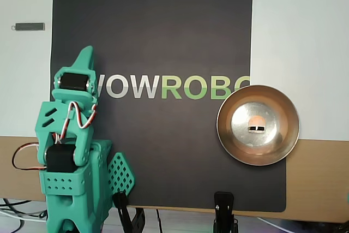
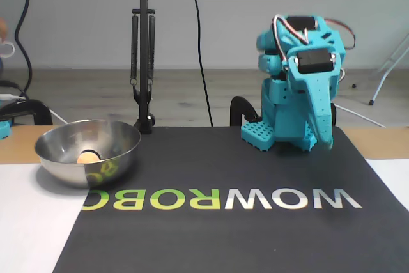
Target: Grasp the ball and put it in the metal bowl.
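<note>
The ball is a small peach-orange sphere resting in the middle of the metal bowl, at the right of the overhead view. From the fixed view, the ball shows low inside the shiny bowl at the left. The teal arm is folded over its base, far from the bowl. My gripper points along the mat near the letter W, its fingers together with nothing between them. In the fixed view the gripper hangs tip-down just above the mat.
A black mat with the printed letters WOWROBO covers the middle of the table, with white sheets on either side. A small dark bar lies at the upper left of the overhead view. A clamped black stand and cables rise behind the bowl.
</note>
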